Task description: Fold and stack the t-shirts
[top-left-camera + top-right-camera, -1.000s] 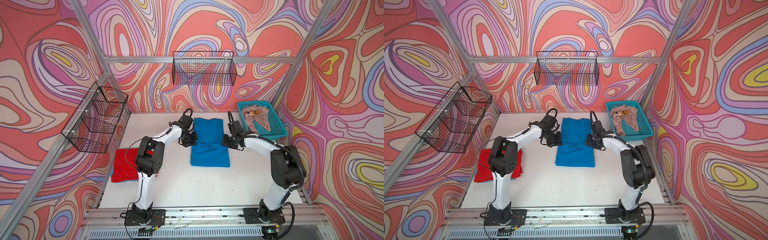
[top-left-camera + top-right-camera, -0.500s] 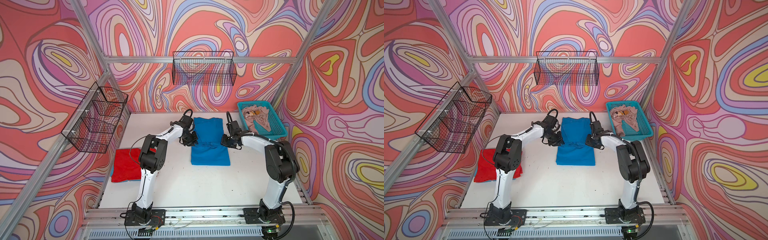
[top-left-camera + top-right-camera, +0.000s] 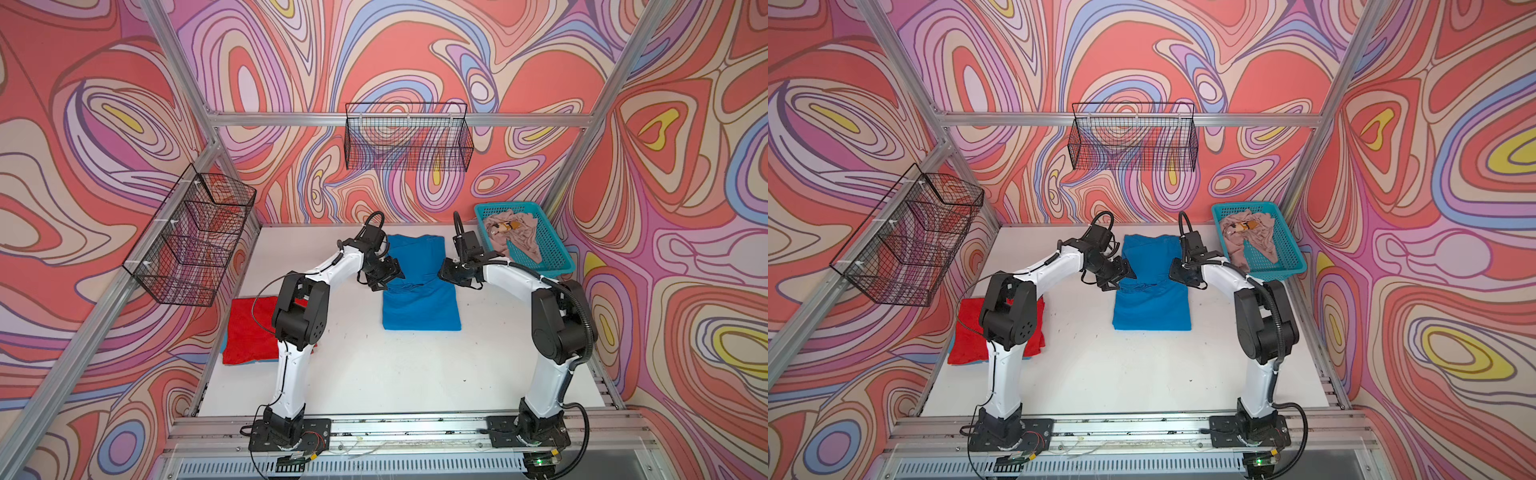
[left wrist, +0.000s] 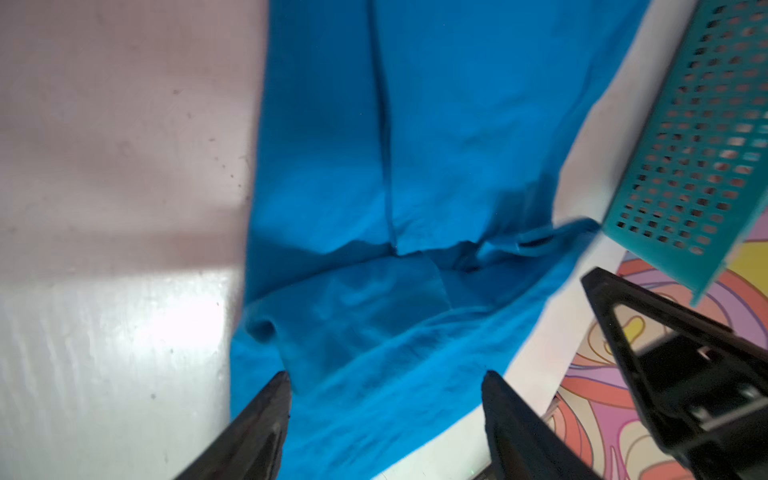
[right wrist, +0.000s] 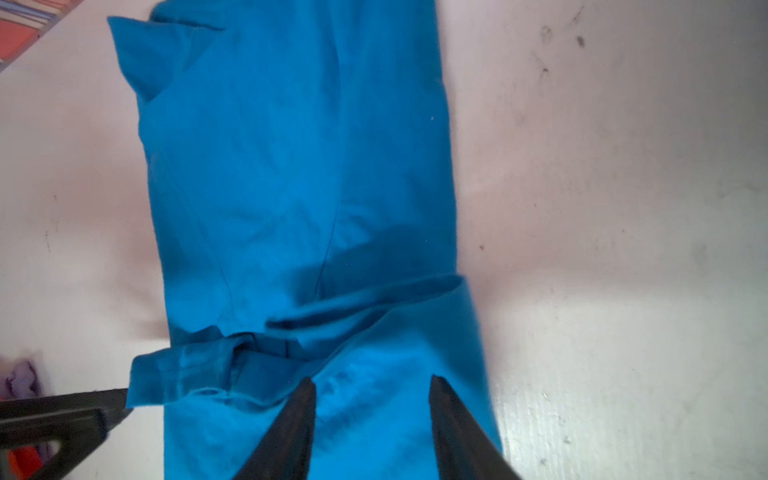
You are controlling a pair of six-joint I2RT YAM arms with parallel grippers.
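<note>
A bright blue t-shirt (image 3: 419, 307) (image 3: 1152, 307) lies as a long folded strip mid-table, with a fold edge across its middle. My left gripper (image 3: 395, 272) (image 4: 386, 376) is open at that fold's left end, with blue cloth (image 4: 415, 124) below the jaws and nothing held. At the right end my right gripper (image 3: 442, 270) (image 5: 372, 382) is open over the cloth (image 5: 291, 166), holding nothing. A folded red t-shirt (image 3: 249, 328) (image 3: 967, 332) lies at the left table edge, partly behind my left arm. The beige-pink printed t-shirt (image 3: 517, 237) lies crumpled in the basket.
The turquoise mesh basket (image 3: 557, 257) (image 4: 706, 145) stands at the back right, close to my right arm. Black wire baskets hang on the back wall (image 3: 409, 137) and the left wall (image 3: 195, 237). The white table (image 3: 395, 374) ends at an aluminium rail (image 3: 415, 428) in front.
Both grippers were shut at the blue t-shirt's middle fold; now both have opened and let the cloth go. The shirt lies where it was.
</note>
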